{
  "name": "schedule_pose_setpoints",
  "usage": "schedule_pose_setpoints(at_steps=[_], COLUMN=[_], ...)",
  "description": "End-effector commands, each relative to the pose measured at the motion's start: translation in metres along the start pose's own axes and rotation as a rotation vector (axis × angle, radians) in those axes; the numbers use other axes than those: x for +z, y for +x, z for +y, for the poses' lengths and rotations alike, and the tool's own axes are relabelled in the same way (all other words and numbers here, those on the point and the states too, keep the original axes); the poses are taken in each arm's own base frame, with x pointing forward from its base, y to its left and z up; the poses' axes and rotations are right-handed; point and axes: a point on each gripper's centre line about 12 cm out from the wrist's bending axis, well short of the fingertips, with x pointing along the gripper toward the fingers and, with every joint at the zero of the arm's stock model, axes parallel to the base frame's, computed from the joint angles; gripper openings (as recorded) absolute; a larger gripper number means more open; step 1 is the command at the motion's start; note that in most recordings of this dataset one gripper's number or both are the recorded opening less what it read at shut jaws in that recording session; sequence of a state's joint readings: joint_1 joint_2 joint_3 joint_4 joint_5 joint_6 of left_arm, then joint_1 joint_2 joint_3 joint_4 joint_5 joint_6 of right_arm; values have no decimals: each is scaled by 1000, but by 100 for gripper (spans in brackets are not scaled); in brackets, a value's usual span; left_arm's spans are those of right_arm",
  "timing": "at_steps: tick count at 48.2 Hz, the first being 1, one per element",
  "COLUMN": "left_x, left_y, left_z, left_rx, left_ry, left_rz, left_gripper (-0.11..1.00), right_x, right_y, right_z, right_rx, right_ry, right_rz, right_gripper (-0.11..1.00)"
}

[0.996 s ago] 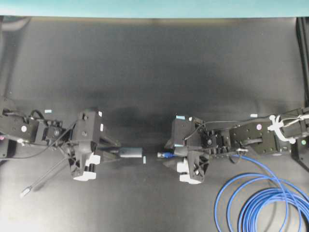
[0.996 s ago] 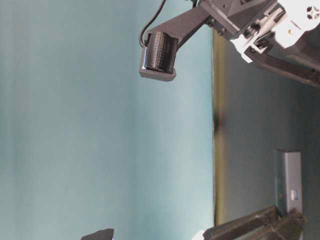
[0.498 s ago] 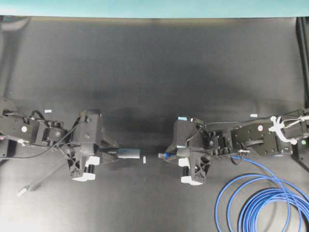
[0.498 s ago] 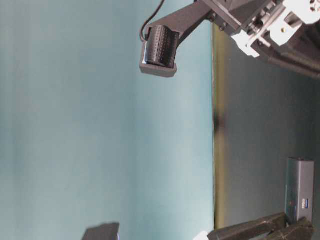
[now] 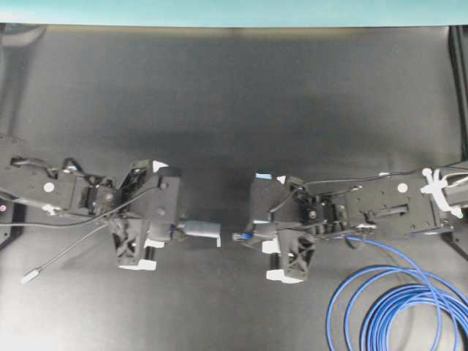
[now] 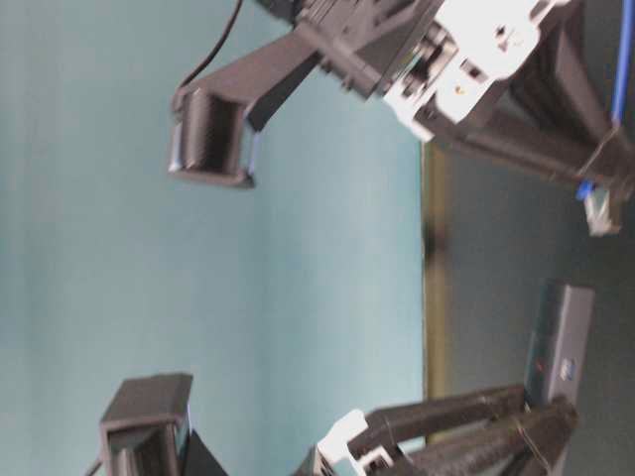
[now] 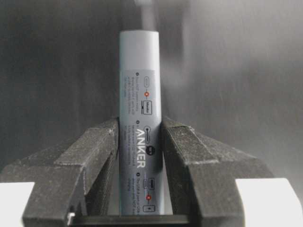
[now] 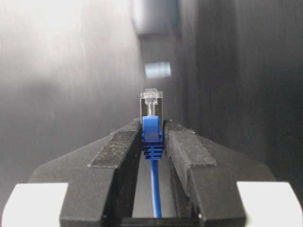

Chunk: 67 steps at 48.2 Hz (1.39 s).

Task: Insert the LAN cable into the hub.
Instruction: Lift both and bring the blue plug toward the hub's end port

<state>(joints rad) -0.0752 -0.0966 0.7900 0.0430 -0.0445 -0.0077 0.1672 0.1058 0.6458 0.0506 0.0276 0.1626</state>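
Note:
The hub [image 5: 199, 229] is a slim grey bar, and my left gripper [image 5: 179, 229] is shut on its near half. In the left wrist view the hub [image 7: 139, 94] sticks out straight ahead between the left gripper's [image 7: 139, 125] pads. My right gripper [image 5: 252, 235] is shut on the blue boot of the LAN cable, and the clear plug [image 5: 239, 236] points left at the hub's free end across a short gap. The right wrist view shows the plug [image 8: 151, 101] upright at the tips of the right gripper [image 8: 152, 128]. The cable's loops [image 5: 402, 311] lie at the front right.
A small white tab [image 5: 219, 240] lies on the black table just below the hub's free end. The hub's thin grey cable runs to a silver plug [image 5: 31, 277] at the front left. The teal wall [image 5: 219, 11] borders the table's far edge.
Both arms have shifted and their wrists have rolled. The plug has moved left toward the hub's end, so the gap between them is smaller. The right jaws have tightened on the boot.

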Motion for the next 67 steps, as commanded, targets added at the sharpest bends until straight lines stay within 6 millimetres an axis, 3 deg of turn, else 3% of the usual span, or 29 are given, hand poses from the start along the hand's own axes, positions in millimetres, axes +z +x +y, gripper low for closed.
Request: schedule_pose_setpoints(at_steps=[1, 32, 67], left_x=[11, 10, 16], left_y=[-1, 0, 2], left_z=[1, 1, 8], left_rx=[2, 3, 17], left_ry=[4, 4, -4], left_rz=[-29, -31, -56], left_gripper=[28, 29, 29], right_x=[13, 23, 25], right_y=[-1, -1, 2], right_z=[2, -11, -11], right_rx=[5, -12, -10], right_ry=[7, 32, 44], right_rz=[-29, -89, -100], right_gripper=[13, 13, 13])
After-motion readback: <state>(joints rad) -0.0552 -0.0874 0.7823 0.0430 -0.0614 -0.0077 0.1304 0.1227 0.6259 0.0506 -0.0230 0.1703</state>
